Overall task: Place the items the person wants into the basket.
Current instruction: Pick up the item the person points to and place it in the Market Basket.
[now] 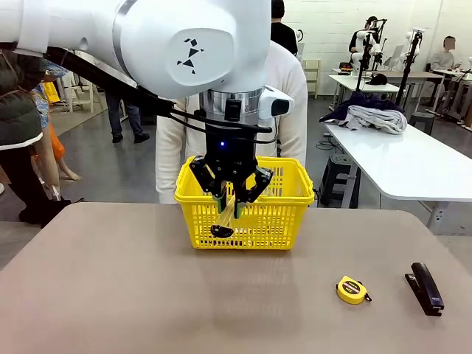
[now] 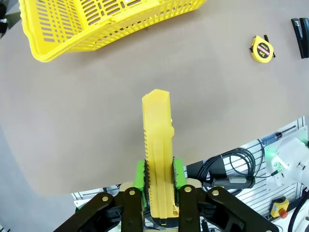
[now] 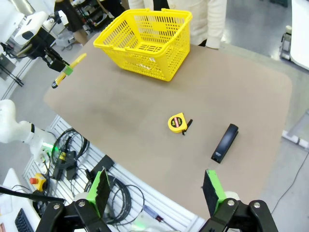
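Left gripper (image 2: 159,186) nearest the lens in its wrist view: jaws clamped on the utility knife (image 2: 158,145), green pads (image 2: 140,175) pressing its two long sides low on the body. Knife's black end down between the fingers, yellow body running straight out beyond the fingertips. Grip looks square, no visible tilt in the pads.

Beyond the knife tip: bare bench (image 2: 96,121), then the basket (image 2: 96,24), well apart from the blade end and off to one side of the jaw line. Front view gives same gripper (image 1: 230,193) hanging above the bench on the near side of the basket (image 1: 280,214), knife (image 1: 226,214) pointing down. Right wrist view confirms: knife (image 3: 67,71) held in the air, clear of the basket rim (image 3: 145,14), not yet over it.

Right gripper (image 3: 157,191) idle, jaws wide apart, nothing between them. Tape measure (image 3: 177,123) and stapler (image 3: 224,142) out ahead of it on the bench, untouched.

Person (image 1: 291,96) stands just behind the basket.

Step judged: carry phase, knife secured, not delivered. Basket looks empty.

Next move calls for: travel forward until jaws sit above the basket opening, enough height to clear the near rim, then release. Risk: long knife snagging the rim if lowered early.
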`<control>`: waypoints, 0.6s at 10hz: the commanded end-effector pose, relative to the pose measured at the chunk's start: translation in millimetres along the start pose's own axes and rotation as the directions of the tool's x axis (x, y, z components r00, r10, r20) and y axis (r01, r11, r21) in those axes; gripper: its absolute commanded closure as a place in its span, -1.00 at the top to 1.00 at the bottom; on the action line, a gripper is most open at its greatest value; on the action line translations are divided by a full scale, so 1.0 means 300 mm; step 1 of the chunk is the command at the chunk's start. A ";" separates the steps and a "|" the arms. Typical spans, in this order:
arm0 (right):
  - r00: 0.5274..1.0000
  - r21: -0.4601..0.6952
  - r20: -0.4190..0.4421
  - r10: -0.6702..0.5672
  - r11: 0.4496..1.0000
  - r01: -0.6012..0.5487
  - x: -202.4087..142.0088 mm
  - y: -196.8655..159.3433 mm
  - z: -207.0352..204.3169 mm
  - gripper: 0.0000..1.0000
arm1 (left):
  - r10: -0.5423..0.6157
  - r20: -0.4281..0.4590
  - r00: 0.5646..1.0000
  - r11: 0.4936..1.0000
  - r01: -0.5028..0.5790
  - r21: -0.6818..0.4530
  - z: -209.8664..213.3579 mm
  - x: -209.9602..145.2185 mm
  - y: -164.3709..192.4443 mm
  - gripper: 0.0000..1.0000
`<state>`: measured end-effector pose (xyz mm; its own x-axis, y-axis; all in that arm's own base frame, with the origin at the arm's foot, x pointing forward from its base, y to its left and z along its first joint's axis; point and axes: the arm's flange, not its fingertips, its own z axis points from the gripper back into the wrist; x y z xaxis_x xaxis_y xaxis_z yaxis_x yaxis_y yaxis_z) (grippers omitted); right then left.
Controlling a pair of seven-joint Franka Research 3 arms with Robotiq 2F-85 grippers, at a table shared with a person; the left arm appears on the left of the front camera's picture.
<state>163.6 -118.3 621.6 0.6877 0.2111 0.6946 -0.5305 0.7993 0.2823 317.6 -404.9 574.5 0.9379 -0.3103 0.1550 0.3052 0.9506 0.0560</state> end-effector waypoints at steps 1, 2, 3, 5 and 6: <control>1.000 0.020 0.004 0.012 1.000 -0.012 0.000 -0.001 -0.004 1.00 | 0.002 0.005 1.000 1.000 -0.002 -0.003 0.018 -0.017 -0.012 -1.00; 1.000 0.020 0.004 0.012 1.000 -0.012 0.000 -0.001 -0.004 1.00 | 0.002 0.005 1.000 1.000 -0.002 -0.003 0.018 -0.017 -0.012 -1.00; 1.000 0.020 0.004 0.012 1.000 -0.012 0.000 -0.001 -0.004 1.00 | 0.002 0.005 1.000 1.000 -0.002 -0.003 0.018 -0.017 -0.012 -1.00; 1.000 0.020 0.004 0.012 1.000 -0.012 0.000 -0.001 -0.004 1.00 | 0.002 0.005 1.000 1.000 -0.002 -0.003 0.018 -0.017 -0.012 -1.00; 1.000 0.020 0.004 0.012 1.000 -0.012 0.000 -0.001 -0.004 1.00 | -0.010 0.005 1.000 1.000 0.010 0.002 0.006 -0.014 -0.020 -0.47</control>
<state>163.6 -118.3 621.6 0.6877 0.2111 0.6947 -0.5305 0.7993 0.2823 312.1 -408.9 575.1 0.9343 -0.3186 0.1599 0.3128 0.9479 0.0609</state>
